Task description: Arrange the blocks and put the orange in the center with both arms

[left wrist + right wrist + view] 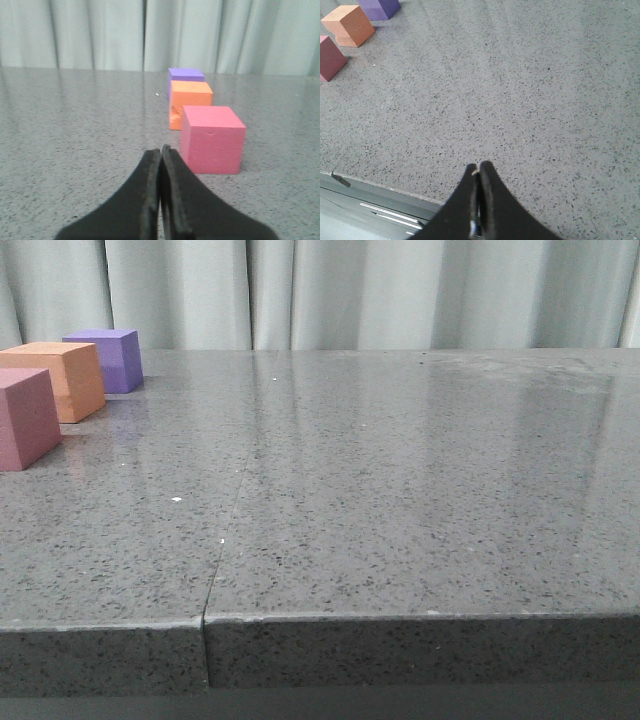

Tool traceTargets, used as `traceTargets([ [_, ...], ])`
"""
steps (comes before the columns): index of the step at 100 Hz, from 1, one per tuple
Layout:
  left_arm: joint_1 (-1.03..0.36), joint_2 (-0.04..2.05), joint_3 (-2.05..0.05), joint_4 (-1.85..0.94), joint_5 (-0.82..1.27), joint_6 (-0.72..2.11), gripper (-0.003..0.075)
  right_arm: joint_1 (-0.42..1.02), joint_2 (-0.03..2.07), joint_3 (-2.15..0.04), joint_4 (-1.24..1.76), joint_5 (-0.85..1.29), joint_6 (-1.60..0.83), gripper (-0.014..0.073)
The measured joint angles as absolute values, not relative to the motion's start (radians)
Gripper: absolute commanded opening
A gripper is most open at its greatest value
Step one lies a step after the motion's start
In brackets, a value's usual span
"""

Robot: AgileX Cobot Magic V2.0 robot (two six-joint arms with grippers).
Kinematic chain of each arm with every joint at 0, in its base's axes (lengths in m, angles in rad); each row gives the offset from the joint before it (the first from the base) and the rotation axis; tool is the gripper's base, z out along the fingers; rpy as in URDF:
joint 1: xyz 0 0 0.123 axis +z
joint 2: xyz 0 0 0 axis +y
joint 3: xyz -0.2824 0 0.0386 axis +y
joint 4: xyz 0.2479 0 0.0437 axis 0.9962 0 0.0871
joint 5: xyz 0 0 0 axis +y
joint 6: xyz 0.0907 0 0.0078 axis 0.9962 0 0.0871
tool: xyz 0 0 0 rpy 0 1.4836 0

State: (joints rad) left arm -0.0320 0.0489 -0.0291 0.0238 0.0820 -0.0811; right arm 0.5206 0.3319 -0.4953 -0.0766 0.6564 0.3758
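Observation:
Three cubes stand in a row at the table's far left: the pink block (25, 418) nearest, the orange block (62, 379) in the middle, the purple block (107, 358) farthest. In the left wrist view they line up as pink (212, 139), orange (190, 104), purple (186, 75). My left gripper (160, 150) is shut and empty, low over the table, just short of the pink block and to its side. My right gripper (479, 167) is shut and empty above the table's front edge; the blocks show far off as pink (330, 57), orange (348, 25), purple (379, 8). Neither gripper shows in the front view.
The grey speckled table (400, 500) has a seam (225, 530) running from its front edge. A pale curtain (350, 290) hangs behind. The table's front edge (375, 185) and a lower ledge show in the right wrist view.

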Motion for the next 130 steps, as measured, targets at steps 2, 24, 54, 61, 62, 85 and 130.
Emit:
traceTargets([
  [2,-0.026,0.040,-0.022,0.017,0.080,-0.070,-0.0020,0.521,0.332,-0.495,-0.077,0.656,0.376,-0.0067],
  [24,0.007,-0.006,-0.001,-0.048,0.060,-0.007,-0.0020,0.521,0.332,-0.495,-0.077,0.658,0.376,-0.0067],
  [54,0.007,-0.006,-0.001,-0.060,0.064,0.000,-0.0020,0.521,0.332,-0.495,-0.077,0.658,0.376,-0.0067],
  [61,0.007,-0.006,-0.001,-0.060,0.064,0.000,-0.0020,0.521,0.332,-0.495,-0.077,0.658,0.376,-0.0067],
  [62,0.007,-0.006,-0.001,-0.060,0.064,0.000,-0.0020,0.521,0.332,-0.495,-0.077,0.658,0.376,-0.0067],
  [85,0.007,-0.006,-0.001,-0.060,0.064,0.000,-0.0020,0.521,0.332,-0.495,-0.077,0.658,0.376,-0.0067],
  [130,0.007,-0.006,-0.001,-0.060,0.064,0.000,-0.0020,0.521,0.332,-0.495,-0.077,0.658,0.376,-0.0067],
])
